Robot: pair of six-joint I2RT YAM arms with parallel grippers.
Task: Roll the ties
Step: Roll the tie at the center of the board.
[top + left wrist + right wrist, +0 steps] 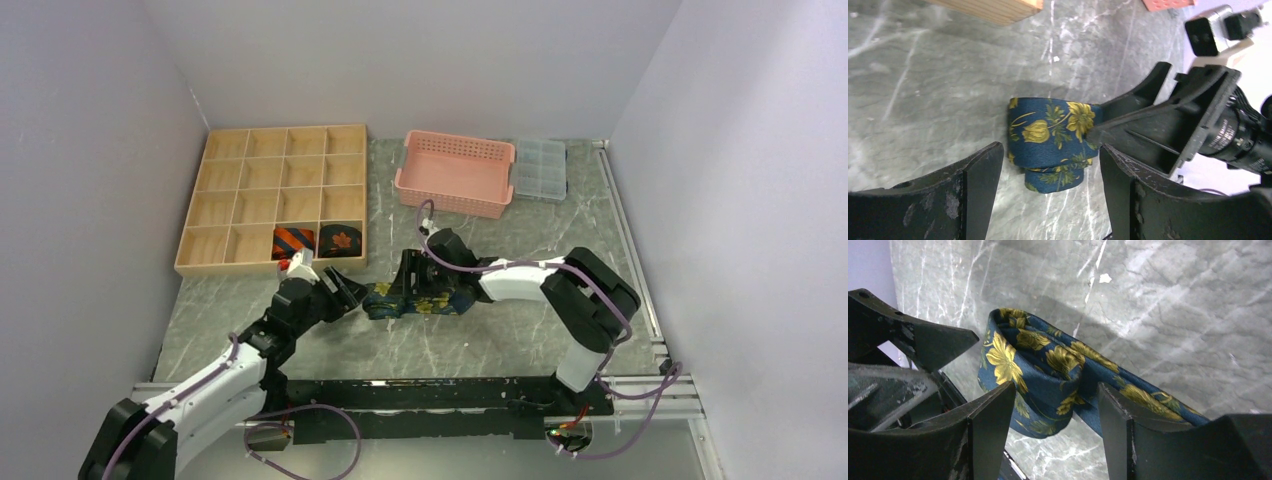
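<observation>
tie: floral tie half-rolled on table, tail trailing | my left fingers: spread, off it | my right fingers: straddling roll, can't tell if pinching | handling: light, soft, slippery, likely unwinds; I'd grip across the roll's sides

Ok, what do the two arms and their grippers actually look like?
Both arms, left arm and right arm, have white shells on the links, bulky black joints and thin purple cables looped alongside. The left gripper and right gripper carry matte black wedge-shaped fingers, scuffed on the inner faces.
</observation>
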